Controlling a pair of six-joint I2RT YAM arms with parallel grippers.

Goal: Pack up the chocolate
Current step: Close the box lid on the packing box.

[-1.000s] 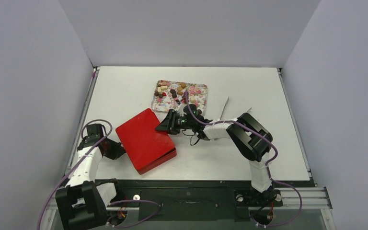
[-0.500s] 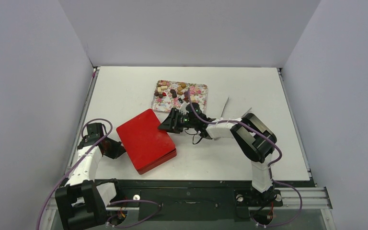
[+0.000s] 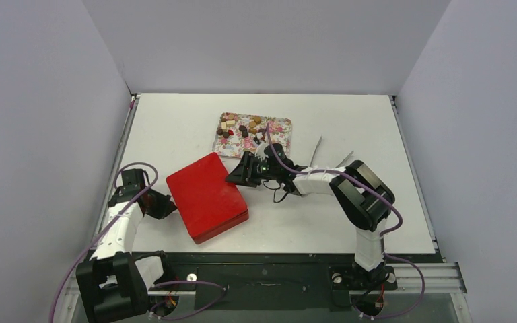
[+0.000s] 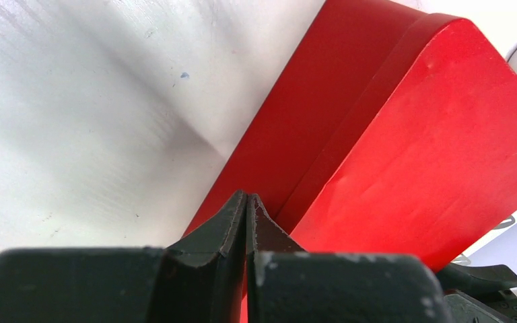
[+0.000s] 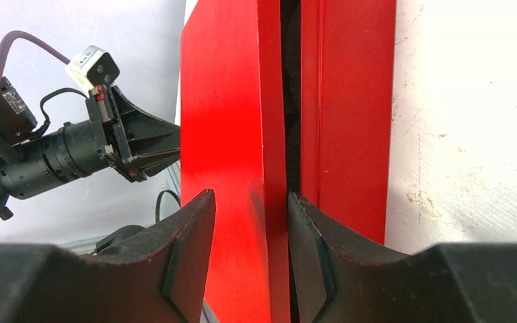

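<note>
The chocolate (image 3: 242, 127), small brown, cream and reddish pieces, lies on a flowered tray (image 3: 281, 128) at the back of the table. A closed-looking red box (image 3: 207, 196) sits left of centre. My right gripper (image 3: 234, 177) is at the box's right side. In the right wrist view the right gripper (image 5: 249, 198) has the lid (image 5: 229, 101) between its fingers. One finger (image 5: 306, 229) sits in the dark gap above the base (image 5: 353, 101). My left gripper (image 4: 248, 197) is shut and empty, its tips at the box's left side wall (image 4: 289, 134).
Two white paper pieces (image 3: 316, 149) lie right of the tray, beside the right arm (image 3: 360, 192). The left arm (image 3: 124, 215) runs along the table's left edge. Grey walls close in the table on three sides.
The right gripper has drawn back a little to the right, and the red box has shifted slightly right with it. The left gripper stays shut at the box's left side.
</note>
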